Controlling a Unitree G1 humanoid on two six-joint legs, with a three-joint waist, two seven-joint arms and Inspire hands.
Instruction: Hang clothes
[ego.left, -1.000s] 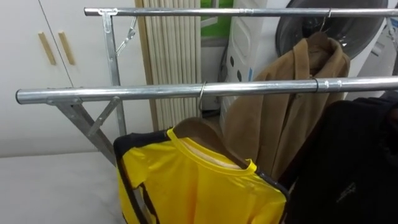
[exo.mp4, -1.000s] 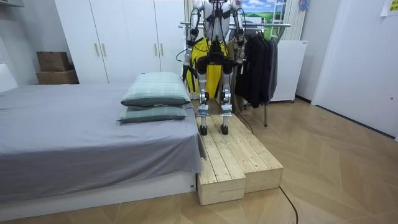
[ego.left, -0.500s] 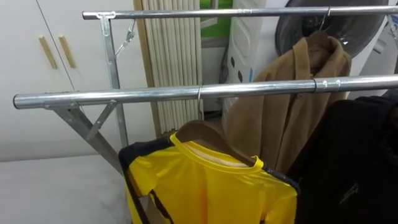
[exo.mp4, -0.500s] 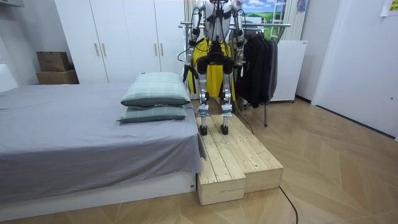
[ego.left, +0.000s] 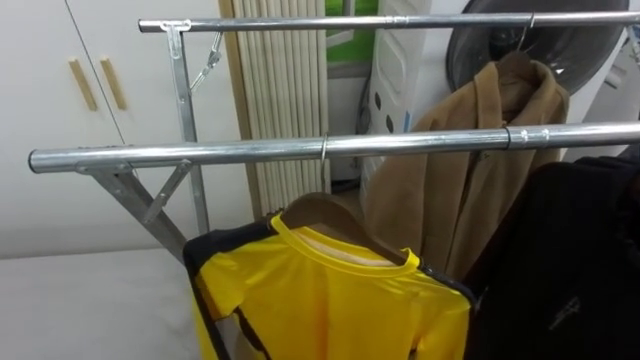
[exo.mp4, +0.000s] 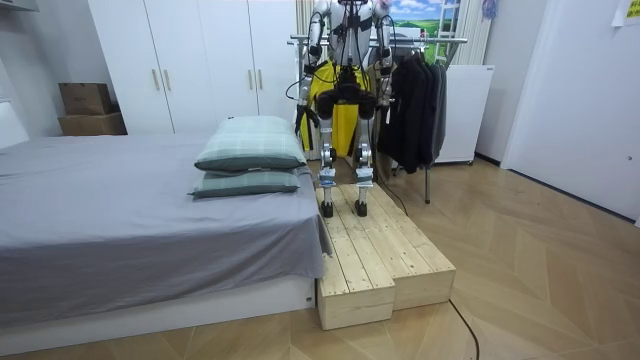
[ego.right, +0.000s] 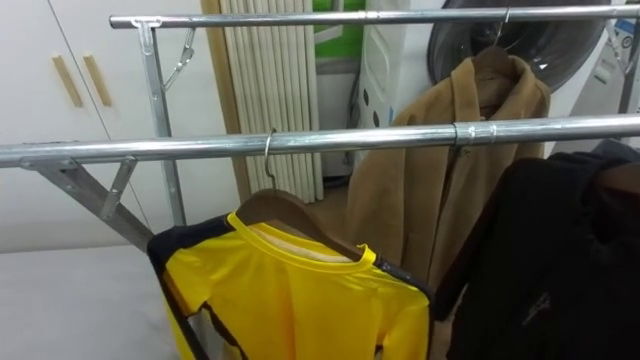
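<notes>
Left eye view: yellow shirt (ego.left: 330, 300) along rail (ego.left: 200, 155)

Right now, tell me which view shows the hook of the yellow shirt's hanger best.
The right eye view: the hook curls over the front rail, its shank meeting the wooden hanger. The left eye view shows much the same. In the room view the yellow shirt hangs beyond the robot, the hook too small to see.

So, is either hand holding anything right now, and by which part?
Cannot tell. The yellow shirt sits on its wooden hanger, hooked over the near rail; no hand touches the parts seen.
</notes>
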